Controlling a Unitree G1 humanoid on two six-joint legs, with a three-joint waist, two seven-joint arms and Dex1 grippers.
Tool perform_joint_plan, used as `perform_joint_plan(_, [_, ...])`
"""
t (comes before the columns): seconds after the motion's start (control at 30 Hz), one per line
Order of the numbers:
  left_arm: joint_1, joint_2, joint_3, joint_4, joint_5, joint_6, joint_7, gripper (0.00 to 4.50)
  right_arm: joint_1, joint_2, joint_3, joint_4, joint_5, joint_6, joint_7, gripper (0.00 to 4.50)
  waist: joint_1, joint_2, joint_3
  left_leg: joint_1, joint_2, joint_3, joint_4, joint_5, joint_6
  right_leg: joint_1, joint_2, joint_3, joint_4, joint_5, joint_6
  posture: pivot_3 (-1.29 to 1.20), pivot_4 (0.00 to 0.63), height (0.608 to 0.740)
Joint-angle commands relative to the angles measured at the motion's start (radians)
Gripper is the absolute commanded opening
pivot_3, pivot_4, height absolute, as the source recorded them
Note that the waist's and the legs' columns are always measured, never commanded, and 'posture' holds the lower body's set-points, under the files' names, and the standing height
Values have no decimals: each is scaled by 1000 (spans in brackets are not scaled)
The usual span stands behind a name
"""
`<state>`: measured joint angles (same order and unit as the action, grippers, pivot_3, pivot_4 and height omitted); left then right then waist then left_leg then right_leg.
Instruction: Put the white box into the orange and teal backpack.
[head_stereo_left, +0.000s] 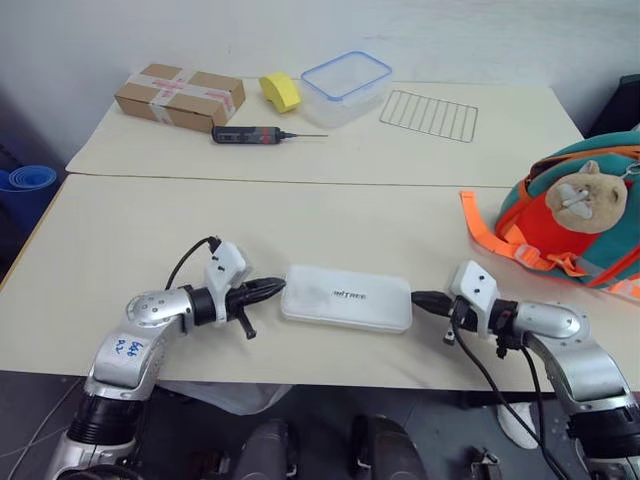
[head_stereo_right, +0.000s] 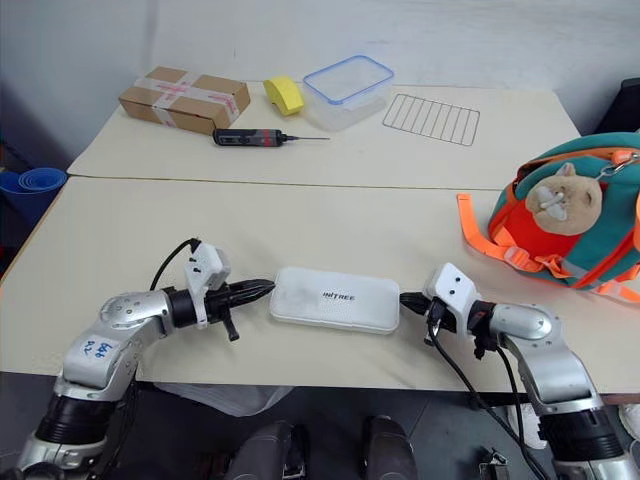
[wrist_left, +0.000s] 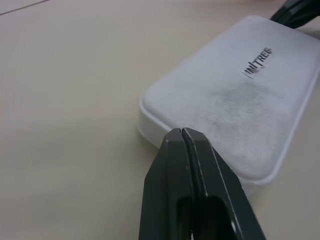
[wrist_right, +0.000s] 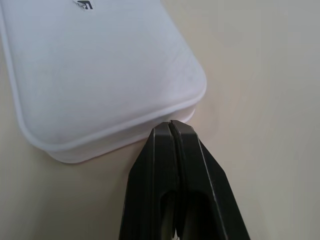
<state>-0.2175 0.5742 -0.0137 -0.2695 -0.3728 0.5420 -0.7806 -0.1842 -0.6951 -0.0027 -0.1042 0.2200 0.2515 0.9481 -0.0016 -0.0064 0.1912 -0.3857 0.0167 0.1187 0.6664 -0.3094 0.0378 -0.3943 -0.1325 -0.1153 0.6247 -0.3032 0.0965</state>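
At the lower left of the frame, the left gripper (head_stereo_left: 272, 287) had its two black fingers pressed tight together, holding nothing, with the tips at the left short end of the flat white plastic box (head_stereo_left: 346, 297). That box lay flat at the lower middle, on the cream table (head_stereo_left: 130, 230). At its right short end the right gripper (head_stereo_left: 422, 299) was clenched and empty too, and the round teal and orange fabric backpack (head_stereo_left: 610, 170) sat at the right edge of the frame, well apart from the box.
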Motion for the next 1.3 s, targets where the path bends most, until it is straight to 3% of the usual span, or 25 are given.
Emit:
perform_joint_plan(0.03, [34, 8, -14, -49, -25, 26, -13, 25, -18, -5, 4, 7, 3, -43, 22, 0, 0, 0, 0, 0, 0, 0, 0, 0, 0, 0, 0, 0, 0, 0, 0, 0, 150, 740])
perform_joint_plan(0.17, [63, 22, 30, -60, -29, 48, 15, 25, -21, -37, -22, 39, 1, -64, 45, 0, 1, 0, 0, 0, 0, 0, 0, 0, 0, 0, 0, 0, -1, 0, 0, 0, 150, 740])
perform_joint_plan(0.27, [56, 30, 130, -52, -118, 160, 42, 25, -16, -58, -41, 49, 2, -78, 54, 0, 0, 0, 0, 0, 0, 0, 0, 0, 0, 0, 0, 0, -1, 0, 0, 0, 150, 740])
perform_joint_plan(0.33, [43, 49, 198, -48, -214, 277, 37, 584, -9, -77, -53, 57, 9, -86, 64, 0, 0, 0, 0, 0, 0, 0, 0, 0, 0, 0, 0, 0, -1, 0, 0, 0, 150, 740])
perform_joint_plan(0.5, [-77, 179, 290, 94, -443, 842, 11, 2123, -13, -96, -45, 69, 15, -96, 93, 0, 0, 0, 0, 0, 0, -1, 1, 0, 0, 0, 1, -1, 1, 0, 0, 0, 150, 740])
perform_joint_plan(0.63, [-214, 145, 311, 271, -521, 1044, 28, 3339, -28, -96, -27, 78, 10, -109, 121, 0, 4, -1, 1, -1, 0, -1, 1, 1, 0, 0, 1, -1, 2, 0, 0, 0, 150, 740])
perform_joint_plan(0.77, [-301, 108, 299, 408, -576, 1072, 85, 4492, -46, -92, -8, 87, 4, -117, 140, 0, 0, -2, 1, -1, -1, -2, 1, 1, 0, 0, 1, -1, 3, 0, 0, 0, 150, 740])
perform_joint_plan(0.97, [-408, 63, 234, 584, -569, 1072, 189, 4492, -80, -67, 33, 100, -14, -116, 141, 0, 0, -2, 1, -1, -1, -2, 2, 1, -1, 0, 1, 0, 3, 0, 0, 0, 150, 740])
perform_joint_plan(1.1, [-438, 59, 155, 629, -652, 1072, 184, 4492, -94, -59, 46, 115, -21, -126, 141, 0, 1, -2, 1, 0, -1, -1, 2, 1, -1, 0, 1, 0, 3, 0, 0, 0, 150, 740])
perform_joint_plan(1.3, [-492, -49, 172, 731, -647, 1072, 268, 4492, -116, -36, 66, 146, -32, -148, 137, 0, 4, -3, 1, 0, -2, -2, 3, 1, -1, 1, 1, 0, 3, 0, 1, 0, 150, 740])
